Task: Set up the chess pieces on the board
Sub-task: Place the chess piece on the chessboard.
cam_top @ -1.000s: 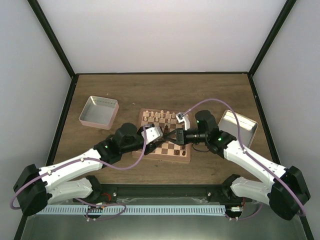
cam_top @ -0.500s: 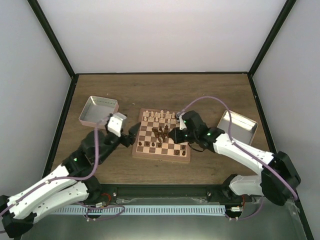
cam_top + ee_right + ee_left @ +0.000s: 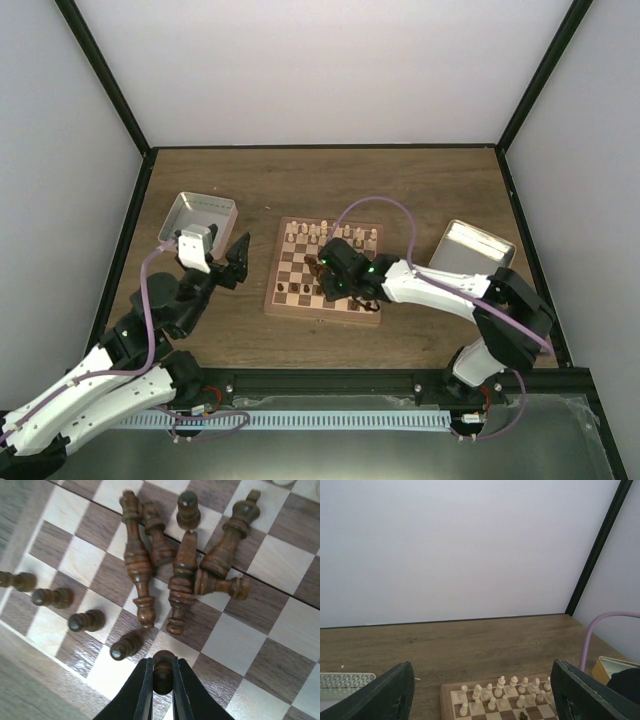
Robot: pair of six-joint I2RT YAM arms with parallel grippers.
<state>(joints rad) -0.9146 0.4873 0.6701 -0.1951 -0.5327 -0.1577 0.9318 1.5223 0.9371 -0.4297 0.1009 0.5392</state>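
Note:
The chessboard (image 3: 290, 302) lies mid-table. Cream pieces (image 3: 322, 233) stand in its far rows; they also show in the left wrist view (image 3: 501, 690). Several dark brown pieces (image 3: 180, 575) lie toppled in a pile mid-board, and dark pawns (image 3: 87, 621) stand along the near-left squares. My right gripper (image 3: 163, 676) is shut on a dark brown pawn (image 3: 163, 666), held upright just over a near square; in the top view it (image 3: 330, 283) hovers over the board's middle. My left gripper (image 3: 232, 262) is open and empty, left of the board, its fingers (image 3: 395, 692) wide apart.
A shallow metal tray (image 3: 197, 222) sits at the far left, its corner visible in the left wrist view (image 3: 340, 680). Another metal tray (image 3: 470, 255) sits at the right. The right arm's purple cable (image 3: 370, 215) arcs over the board.
My left arm has pulled back off the board to the left. My right gripper has moved left and nearer, over the board's middle.

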